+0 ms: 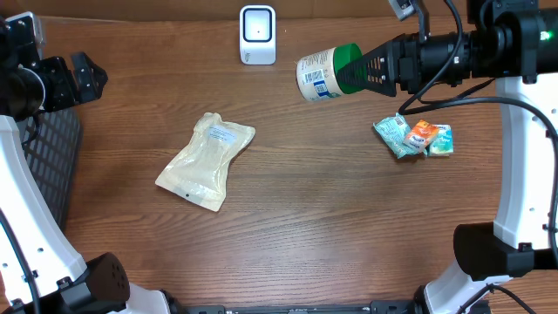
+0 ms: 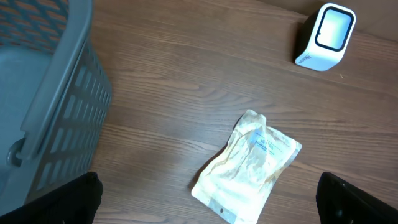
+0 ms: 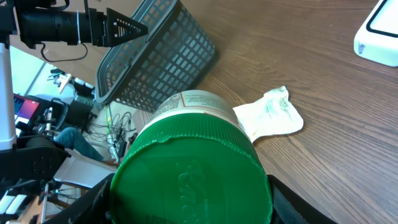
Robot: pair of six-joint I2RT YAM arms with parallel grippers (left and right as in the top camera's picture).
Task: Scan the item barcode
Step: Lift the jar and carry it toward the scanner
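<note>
Right gripper (image 1: 349,70) around jar (image 1: 316,77), near scanner (image 1: 257,33)

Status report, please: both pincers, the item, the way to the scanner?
Left pincer open, empty. Right pincer shut on green-lidded white plastic jar, near white box-shaped scanner. Nothing between them.

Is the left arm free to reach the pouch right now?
Probably yes. The left claw is open and empty, only bare table lies between it and the pouch, and the basket sits off to its side, not across the path.
</note>
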